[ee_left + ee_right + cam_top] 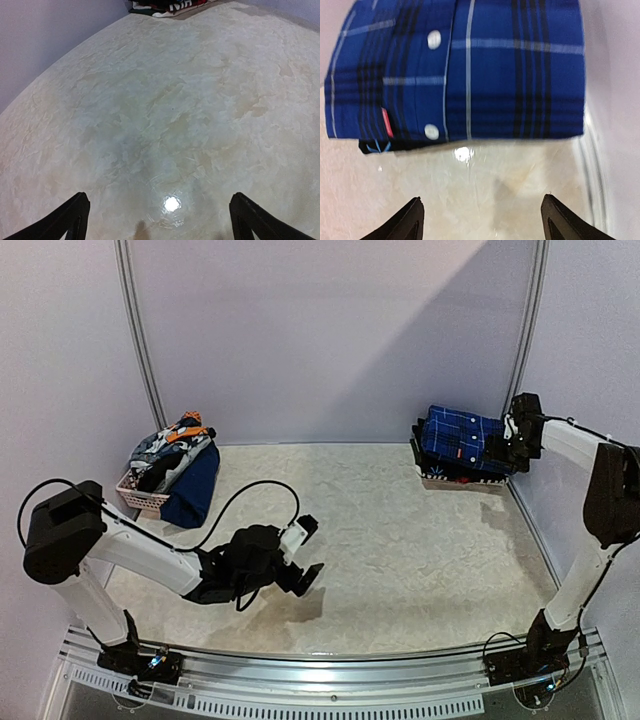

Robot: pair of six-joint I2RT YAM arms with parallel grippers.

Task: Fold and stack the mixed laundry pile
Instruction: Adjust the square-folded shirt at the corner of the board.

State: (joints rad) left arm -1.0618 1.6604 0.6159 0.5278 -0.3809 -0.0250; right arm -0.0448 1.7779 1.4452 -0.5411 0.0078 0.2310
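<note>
Mixed laundry pile point(172, 462) is the first thing we look for. In the top view we find it at the far left corner of the worktop point(400, 540), heaped in and over a small pale basket point(138, 498). The left end effector point(308, 552) hovers over the bare middle, its jaws wide and holding nothing. The pile lies well apart from it, toward the far left, and we judge that the left arm is clearly the nearer one. At the far right corner a folded stack point(455, 472) carries the blue plaid shirt point(462, 437) on top, and the right end effector point(508, 445) is just beside its right edge.

In the left wrist view the left end effector point(160, 200) is wide open over bare worktop point(175, 110). It faces the folded stack point(165, 6), which shows only as a strip at the top edge, so the pile is outside this view. We think the wrist must turn to the left before any reach.

In the right wrist view the right end effector point(481, 200) is open and empty. The blue plaid shirt point(470, 75) lies just ahead of the fingertips, not between them, and its long axis runs across, parallel to the line from one finger to the other
</note>
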